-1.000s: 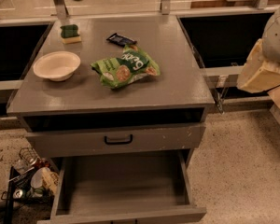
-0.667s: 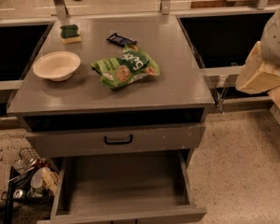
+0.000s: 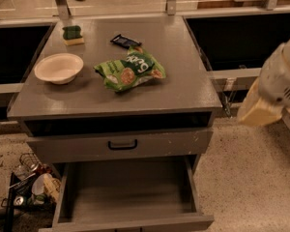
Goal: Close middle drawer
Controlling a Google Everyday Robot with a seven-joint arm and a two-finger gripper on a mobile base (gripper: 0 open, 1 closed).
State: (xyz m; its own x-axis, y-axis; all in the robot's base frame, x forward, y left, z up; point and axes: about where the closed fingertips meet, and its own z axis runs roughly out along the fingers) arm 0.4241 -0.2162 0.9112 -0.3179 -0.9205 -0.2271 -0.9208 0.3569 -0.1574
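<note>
grey-painted wooden cabinet [image 3: 183,86] with a flat top, seen from above and in front. the middle drawer [image 3: 130,192], a wide, shallow grey-painted wooden tray, stands pulled far out of the cabinet's front toward the viewer. its bare floor and both side walls are exposed, its low front panel lies at the lower edge of the view, and its handle is out of sight. directly above it in the cabinet's front sits a grey upper drawer front [image 3: 174,144] bearing a small black bar handle [image 3: 123,144] at its centre, with a dark gap between this front and the cabinet top. on the cabinet top: a shallow round white bowl [image 3: 59,67] near the left edge; a crumpled green snack bag [image 3: 129,70] at the centre, right of the bowl and apart from it; a small black wrapped bar [image 3: 125,41] just behind the bag; a green-topped yellow sponge [image 3: 73,35] toward the back left corner. the gripper [image 3: 261,105] appears as a blurred white and pale-yellow form to the right of the cabinet, about level with its front right corner and well apart from the middle drawer. whether it is open or closed, and what if anything it holds, cannot be told. on the speckled floor [image 3: 246,178] to the left of the cabinet's base, beside the open drawer, stands a black wire basket [image 3: 19,192] of mixed small items.
</note>
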